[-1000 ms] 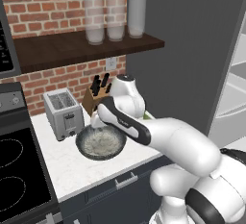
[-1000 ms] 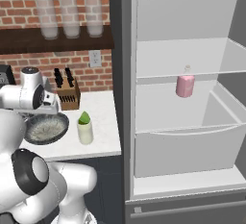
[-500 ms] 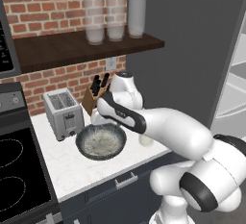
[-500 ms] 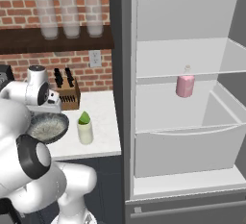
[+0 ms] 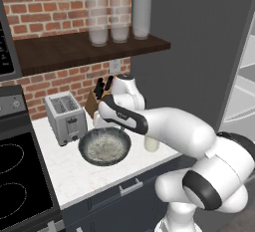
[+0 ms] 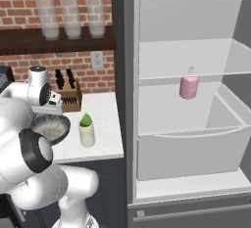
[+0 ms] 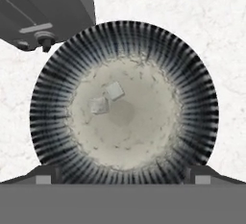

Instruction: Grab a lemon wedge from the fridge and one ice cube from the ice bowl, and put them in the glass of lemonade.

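The gripper [image 7: 123, 177] hangs directly above the ice bowl [image 7: 53, 136], its jaws spread wide and holding nothing. Below it, two pale ice cubes [image 7: 106, 98] lie on the bowl's speckled floor. Right of the gripper on the counter [image 6: 105, 119], the glass of lemonade [image 6: 87, 135] carries the lemon wedge [image 6: 86, 120] at its rim. The fridge [image 6: 128, 100] stands open farther right; the pink bottle [image 6: 188, 85] sits on its shelf. The toaster [image 7: 43, 6] is cut off at the hand view's edge.

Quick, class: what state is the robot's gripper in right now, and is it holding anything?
Gripper: open and holding nothing, poised above the ice bowl, where two ice cubes lie.
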Motion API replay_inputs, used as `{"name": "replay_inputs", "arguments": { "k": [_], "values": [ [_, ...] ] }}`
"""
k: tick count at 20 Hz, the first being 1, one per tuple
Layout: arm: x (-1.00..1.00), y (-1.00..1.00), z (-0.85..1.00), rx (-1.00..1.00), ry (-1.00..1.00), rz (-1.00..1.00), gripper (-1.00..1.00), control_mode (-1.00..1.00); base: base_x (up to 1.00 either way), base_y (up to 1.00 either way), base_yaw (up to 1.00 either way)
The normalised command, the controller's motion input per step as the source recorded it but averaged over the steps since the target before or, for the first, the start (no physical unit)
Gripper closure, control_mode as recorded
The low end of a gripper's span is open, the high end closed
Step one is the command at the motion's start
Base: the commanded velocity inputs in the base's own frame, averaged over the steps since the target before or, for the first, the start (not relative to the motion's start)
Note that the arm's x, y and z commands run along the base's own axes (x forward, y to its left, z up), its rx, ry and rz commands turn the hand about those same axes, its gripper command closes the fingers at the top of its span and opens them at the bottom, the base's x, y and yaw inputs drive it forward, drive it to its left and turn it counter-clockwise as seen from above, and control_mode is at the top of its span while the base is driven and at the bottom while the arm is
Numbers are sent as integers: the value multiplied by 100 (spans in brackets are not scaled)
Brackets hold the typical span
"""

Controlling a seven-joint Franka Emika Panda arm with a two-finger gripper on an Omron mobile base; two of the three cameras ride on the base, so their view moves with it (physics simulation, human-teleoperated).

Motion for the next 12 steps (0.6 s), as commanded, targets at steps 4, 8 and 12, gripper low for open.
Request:
{"name": "replay_inputs", "arguments": {
  "k": [4,8,12],
  "values": [
    [5,4,-1,-1,0,-5,-100,-100,0,0,0],
    [0,2,-1,0,0,-4,-100,-100,0,0,0],
    [5,4,-14,0,0,-2,-100,-100,0,0,0]
  ]
}}
